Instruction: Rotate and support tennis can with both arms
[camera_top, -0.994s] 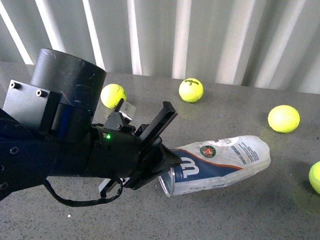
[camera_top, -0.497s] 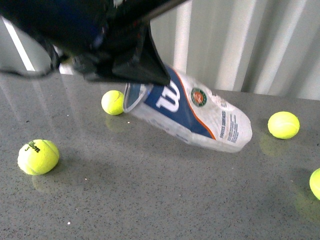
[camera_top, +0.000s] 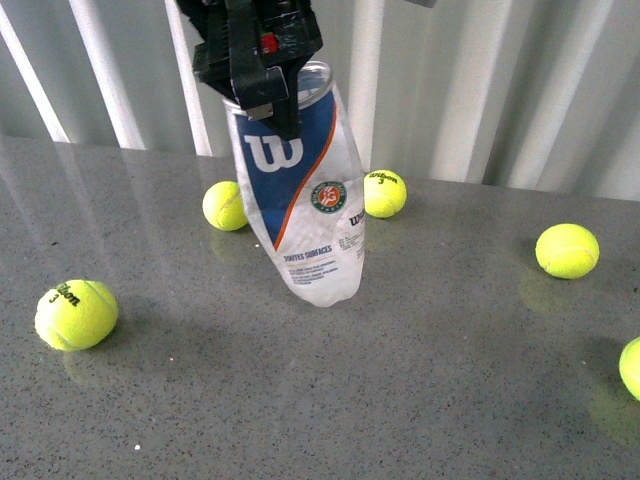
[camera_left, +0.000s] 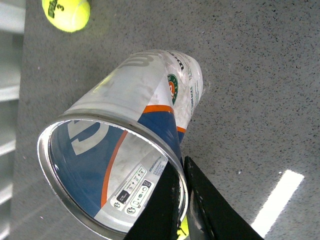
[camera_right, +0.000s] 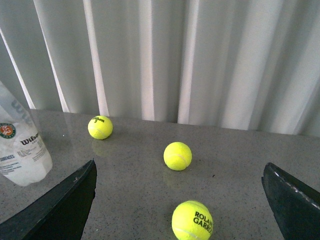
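The tennis can (camera_top: 305, 195) hangs nearly upright above the grey table, its closed end down and its silver-rimmed open mouth up, leaning slightly. My left gripper (camera_top: 262, 85) is shut on the rim from above. In the left wrist view one finger sits inside the tennis can (camera_left: 125, 120) and the other outside, pinching the wall at the left gripper (camera_left: 181, 200). The can looks empty. My right gripper (camera_right: 180, 200) is open, low over the table, with the tennis can (camera_right: 20, 150) off to one side and well apart from it.
Loose tennis balls lie around: one (camera_top: 76, 313) at front left, two (camera_top: 225, 205) (camera_top: 385, 193) behind the can, one (camera_top: 567, 250) at right, another (camera_top: 630, 368) at the right edge. White curtain (camera_top: 480, 80) closes the back.
The left gripper has lifted and swung the can from lying on its side to nearly upright, mouth up. The left arm has risen out of the front view's lower half.
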